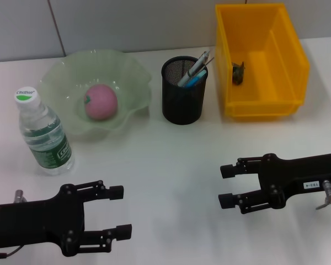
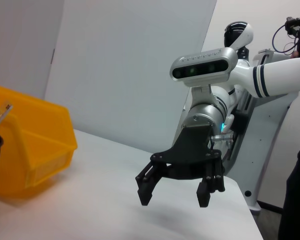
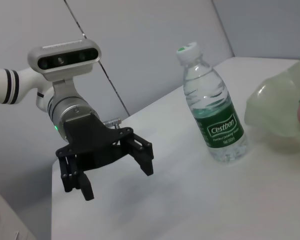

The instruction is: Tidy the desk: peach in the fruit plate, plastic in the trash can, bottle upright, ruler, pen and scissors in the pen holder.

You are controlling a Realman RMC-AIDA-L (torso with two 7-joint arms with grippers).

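Peach point(image 1: 101, 102): one, in fruit plate point(image 1: 133, 77); bottle point(image 1: 44, 134): one, upright.

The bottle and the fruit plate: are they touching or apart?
Apart. The right wrist view shows a strip of bare white desk between the upright bottle and the fruit plate.

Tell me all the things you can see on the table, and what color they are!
peach: one, pink, inside the fruit plate.
fruit plate: one, pale green, far left of the desk.
bottle: one, clear with green label, upright, near left.
pen holder: one, black mesh, middle, holding pens and other long things.
trash can: one, yellow, far right, with a small dark scrap inside.
desk: one, white.
left gripper: one, black, open, near left, holding nothing.
right gripper: one, black, open, near right, holding nothing.
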